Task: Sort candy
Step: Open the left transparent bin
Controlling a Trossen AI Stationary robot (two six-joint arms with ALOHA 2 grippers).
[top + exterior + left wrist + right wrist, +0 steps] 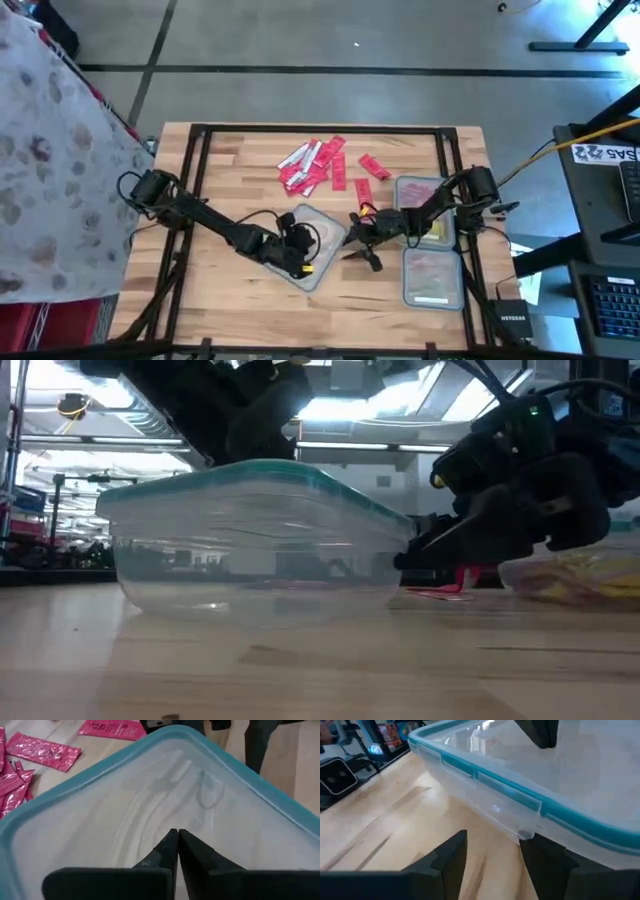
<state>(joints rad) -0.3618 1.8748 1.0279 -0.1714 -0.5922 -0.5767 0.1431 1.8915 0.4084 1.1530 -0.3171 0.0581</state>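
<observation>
Honestly, sorting looks partly done. Two clear rectangular plastic tubs [433,277] on the right already hold some pieces, but the teal-rimmed clear tub [312,240] mid-table looks empty. Most pink wrapped candy [315,165] is loose on the far side. Left gripper [177,851] hangs pinched closed over that tub; right gripper [492,852] beside it, fingers apart, carrying nothing.

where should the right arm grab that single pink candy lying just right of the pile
Take the single pink candy across its narrow width, near the middle, coming straight down from above. It lies flat on the table, apart from the pile, with bare wood on both long sides for the fingers. The right tool is open already.
</observation>
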